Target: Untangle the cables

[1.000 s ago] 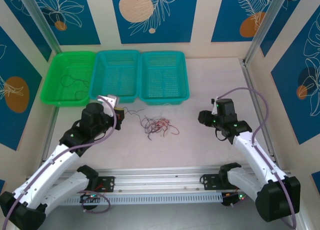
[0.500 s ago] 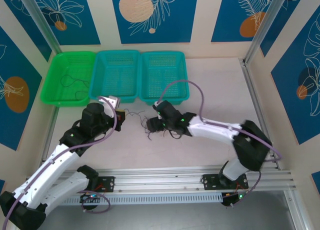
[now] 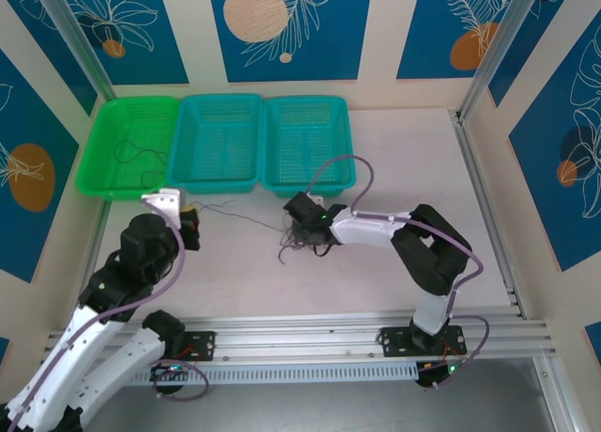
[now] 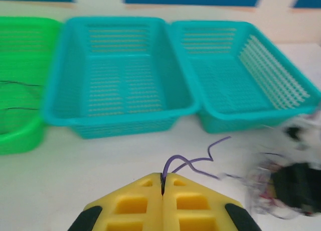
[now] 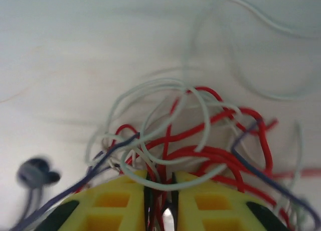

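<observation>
We find the cables (image 3: 302,239) as a small knot of thin red, whitish and dark purple strands. It lies on the tabletop (image 3: 394,160) at the centre of the overhead frame, just below the right-hand teal basket (image 3: 307,144). The right gripper (image 3: 299,227) sits on the knot. At the lower centre of its wrist view, its yellow fingers (image 5: 125,211) stand nearly together, with red and white loops pinched between them. The left gripper (image 4: 163,183), pressed closed, clamps one purple wire (image 4: 175,158) that trails rightward to the knot.
</observation>
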Action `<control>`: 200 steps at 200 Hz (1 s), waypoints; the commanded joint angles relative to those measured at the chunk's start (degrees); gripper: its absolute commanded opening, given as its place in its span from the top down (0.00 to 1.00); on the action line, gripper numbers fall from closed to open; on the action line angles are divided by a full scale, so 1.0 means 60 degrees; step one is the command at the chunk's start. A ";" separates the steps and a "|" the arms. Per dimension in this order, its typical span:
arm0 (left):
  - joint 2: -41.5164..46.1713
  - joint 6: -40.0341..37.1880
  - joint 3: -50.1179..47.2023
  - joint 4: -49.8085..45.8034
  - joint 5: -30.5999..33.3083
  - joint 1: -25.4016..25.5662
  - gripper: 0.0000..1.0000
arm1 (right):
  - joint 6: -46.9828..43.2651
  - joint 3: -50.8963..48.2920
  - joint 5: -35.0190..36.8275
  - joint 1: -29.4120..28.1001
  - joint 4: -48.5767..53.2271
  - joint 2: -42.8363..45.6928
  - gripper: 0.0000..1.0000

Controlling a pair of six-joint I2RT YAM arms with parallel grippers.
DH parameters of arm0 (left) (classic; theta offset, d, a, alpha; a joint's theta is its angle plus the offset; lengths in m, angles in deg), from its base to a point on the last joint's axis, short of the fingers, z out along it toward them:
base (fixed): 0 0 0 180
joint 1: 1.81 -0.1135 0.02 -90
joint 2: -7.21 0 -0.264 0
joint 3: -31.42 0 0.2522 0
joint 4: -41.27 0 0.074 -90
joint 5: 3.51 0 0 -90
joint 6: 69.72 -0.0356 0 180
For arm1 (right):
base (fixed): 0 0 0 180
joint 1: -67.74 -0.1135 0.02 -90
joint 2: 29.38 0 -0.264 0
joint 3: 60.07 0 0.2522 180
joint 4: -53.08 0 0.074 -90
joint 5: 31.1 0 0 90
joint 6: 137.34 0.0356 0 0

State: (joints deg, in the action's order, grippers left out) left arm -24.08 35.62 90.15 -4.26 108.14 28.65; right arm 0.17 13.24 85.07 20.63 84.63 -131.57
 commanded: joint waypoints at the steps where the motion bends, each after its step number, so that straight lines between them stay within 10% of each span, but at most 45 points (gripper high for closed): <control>1: 0.0439 -0.0068 0.0478 -0.1107 0.3189 -0.0114 1.00 | 0.1000 -0.1302 0.0705 0.0888 0.1629 0.0967 0.86; 55: 0.1118 -0.0311 0.0348 -0.1332 0.4466 -0.0168 1.00 | 0.1039 -0.3258 -0.0065 0.3911 0.1546 0.3858 0.89; 107: -0.0176 -0.0073 -0.0903 -0.0104 0.1254 -0.0170 1.00 | -0.0836 -0.3125 -0.1838 0.4400 0.0750 0.4726 1.00; 145: -0.0156 0.0497 -0.1965 0.1123 0.0599 -0.0169 0.23 | -0.1548 -0.2672 -0.2956 0.4233 0.0933 0.5509 1.00; 174: 0.0770 -0.0350 -0.2279 0.1997 0.0087 -0.0170 0.18 | -0.1989 -0.2176 -0.3775 0.4179 0.1446 0.5844 1.00; 200: 0.0399 -0.1294 -0.2363 0.3804 -0.3925 -0.0153 0.18 | -0.2090 -0.1787 -0.4494 0.4052 0.1739 0.5870 1.00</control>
State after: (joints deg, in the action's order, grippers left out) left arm -19.70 33.12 76.29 5.44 105.69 28.15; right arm -9.95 -0.05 64.86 45.76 91.73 -97.08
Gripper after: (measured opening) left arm 0.824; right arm 0.072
